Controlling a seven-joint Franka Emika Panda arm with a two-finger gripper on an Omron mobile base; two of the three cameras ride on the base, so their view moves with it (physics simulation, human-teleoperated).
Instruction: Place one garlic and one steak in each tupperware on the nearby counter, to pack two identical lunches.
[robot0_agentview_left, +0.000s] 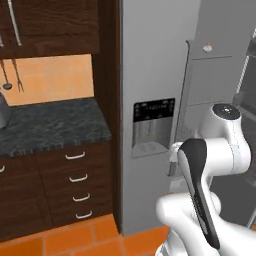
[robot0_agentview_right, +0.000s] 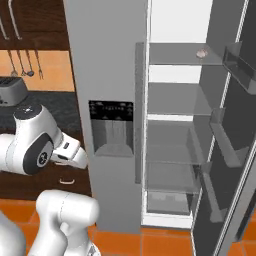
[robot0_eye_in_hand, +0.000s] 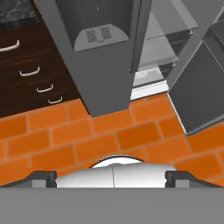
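– Garlic (robot0_agentview_right: 201, 52), one small pale cream rounded bulb: where does it lie?

– On the upper clear glass shelf (robot0_agentview_right: 185, 61) of the open grey refrigerator (robot0_agentview_left: 150, 60), towards the back right, and apart from everything else; too small to make out cloves or skin.

– How will it handle?

– By judgement: light, firm, dry and papery; round enough to roll on smooth glass if nudged; best taken across its widest part, with the fingers coming in level over the shelf.

– Jaws?

– The white two-finger gripper (robot0_eye_in_hand: 112, 178) has its dark tips spread wide with nothing between them; in the hand view it looks down at the orange brick-pattern floor tiles (robot0_eye_in_hand: 65, 144), well short of the shelf.

– Surroundings, left to right?

– The dark speckled stone counter (robot0_agentview_left: 50, 125) is matt and flat-topped; below it sit dark brown wood-grain drawers (robot0_agentview_left: 75, 175) with curved silver handles; then the refrigerator's smooth grey closed door with a recessed black dispenser panel (robot0_agentview_left: 152, 125); then the open compartment with stacked translucent shelves; finally the swung-out grey door (robot0_agentview_right: 235, 150) carrying rimmed bins.

– What comes next, in your view?

– A long reach up and to the right; the shelf edge and door bins leave little room.
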